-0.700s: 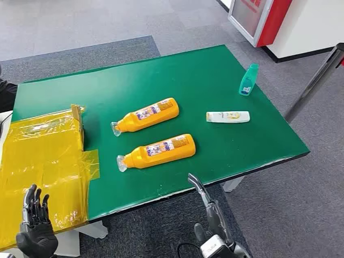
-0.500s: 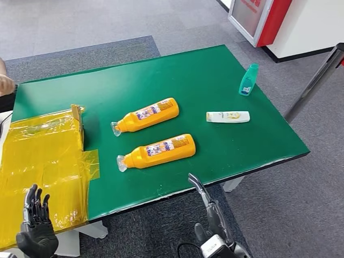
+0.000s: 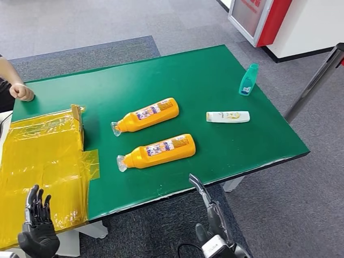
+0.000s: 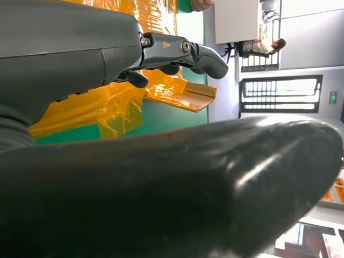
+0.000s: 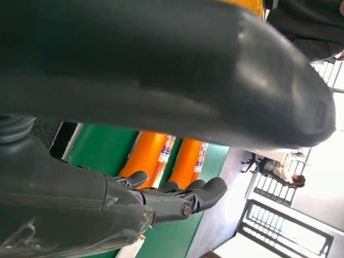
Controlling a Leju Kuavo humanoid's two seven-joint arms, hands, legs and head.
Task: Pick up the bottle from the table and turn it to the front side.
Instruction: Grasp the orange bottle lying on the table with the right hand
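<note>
A person's hand (image 3: 22,92) now rests on the table (image 3: 210,70) at 10 o'clock; both orange bottles (image 3: 156,151) lie untouched. Left hand (image 3: 37,228) and right hand (image 3: 210,215) hold nothing, fingers apart.

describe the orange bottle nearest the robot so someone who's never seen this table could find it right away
On the green table, two orange bottles lie on their sides, roughly parallel, near the middle, clear caps pointing toward the yellow plastic sheet. The one you want is the near orange bottle, close to the table's front edge; the far orange bottle lies just behind it.

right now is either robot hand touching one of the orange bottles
No, the left hand and right hand are held up at the table's front edge, apart from both orange bottles.
</note>
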